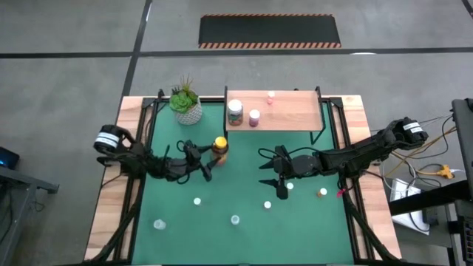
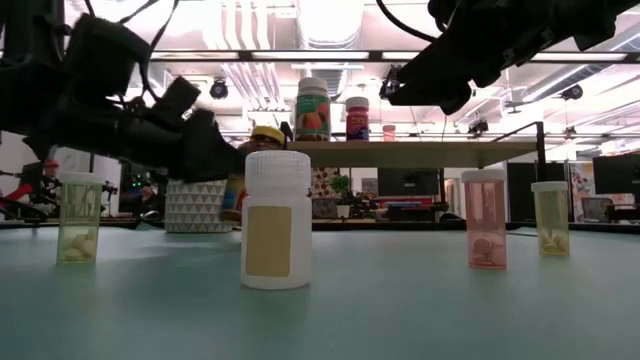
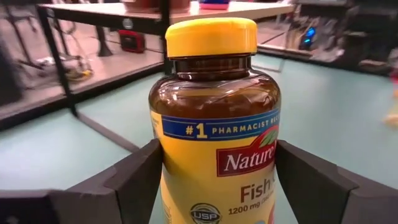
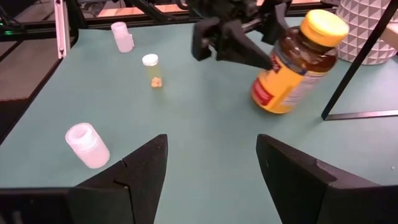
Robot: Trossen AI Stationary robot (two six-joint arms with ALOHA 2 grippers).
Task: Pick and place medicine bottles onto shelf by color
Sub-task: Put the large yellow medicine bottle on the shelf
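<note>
The amber jar with a yellow lid is held tilted left of the table's middle, close to the shelf's black front-left leg. My left gripper is shut on it. It fills the left wrist view. The shelf at the far edge carries three bottles: a large one, a pink one and a tiny one. My right gripper hangs open and empty above the table's middle, its fingers pointing toward the jar. Several small bottles stand on the green mat. My left gripper pinches the jar's body between its two fingers, one on each side of the yellow label, below the shoulder. The fingers come level from the table's left. The jar leans in the right wrist view; I cannot tell whether its base touches the mat.
A white-potted plant stands at the far left, beside the shelf. Small bottles are scattered across the near half: white ones and an orange one. A white bottle stands nearest the low camera.
</note>
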